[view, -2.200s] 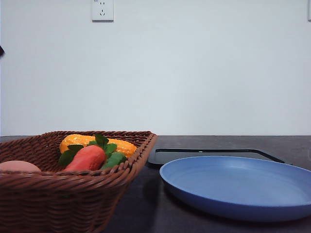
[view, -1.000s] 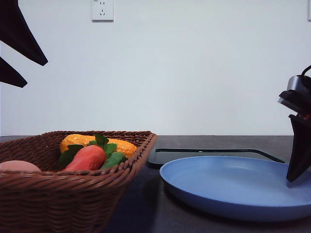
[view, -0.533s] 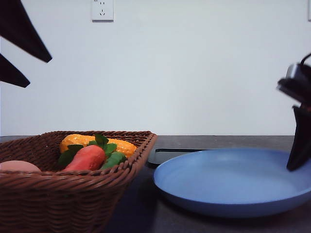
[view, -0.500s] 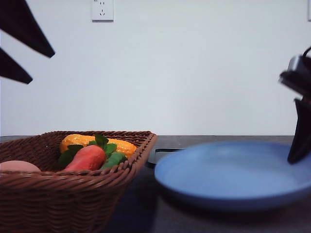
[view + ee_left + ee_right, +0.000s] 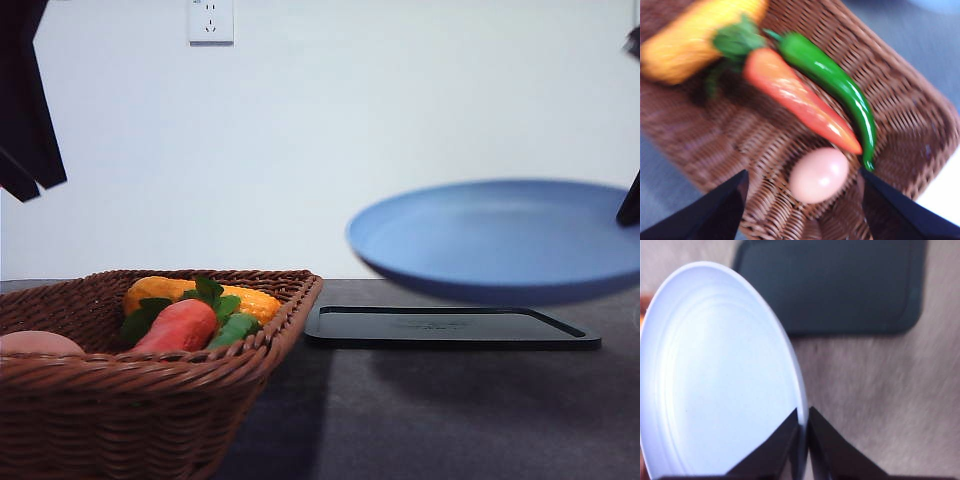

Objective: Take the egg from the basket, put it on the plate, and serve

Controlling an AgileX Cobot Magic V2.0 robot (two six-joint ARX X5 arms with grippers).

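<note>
The pinkish egg (image 5: pixel 819 175) lies in the brown wicker basket (image 5: pixel 900 115) near one wall, and its top peeks over the rim at the front view's left edge (image 5: pixel 35 343). My left gripper (image 5: pixel 805 215) hangs open above the basket (image 5: pixel 150 380), its fingers (image 5: pixel 30 150) high at the top left, touching nothing. My right gripper (image 5: pixel 802 440) is shut on the rim of the blue plate (image 5: pixel 715 375). The plate (image 5: pixel 500 240) is held in the air, tilted towards the front camera, above the table at the right.
In the basket with the egg lie a carrot (image 5: pixel 795 97), a green pepper (image 5: pixel 840 90) and a corn cob (image 5: pixel 690 42). A flat black tray (image 5: pixel 450 328) sits on the dark table beneath and behind the raised plate.
The right gripper has lifted the plate off the table, well above the tray. The left gripper's fingers have swung to point downward over the basket.
</note>
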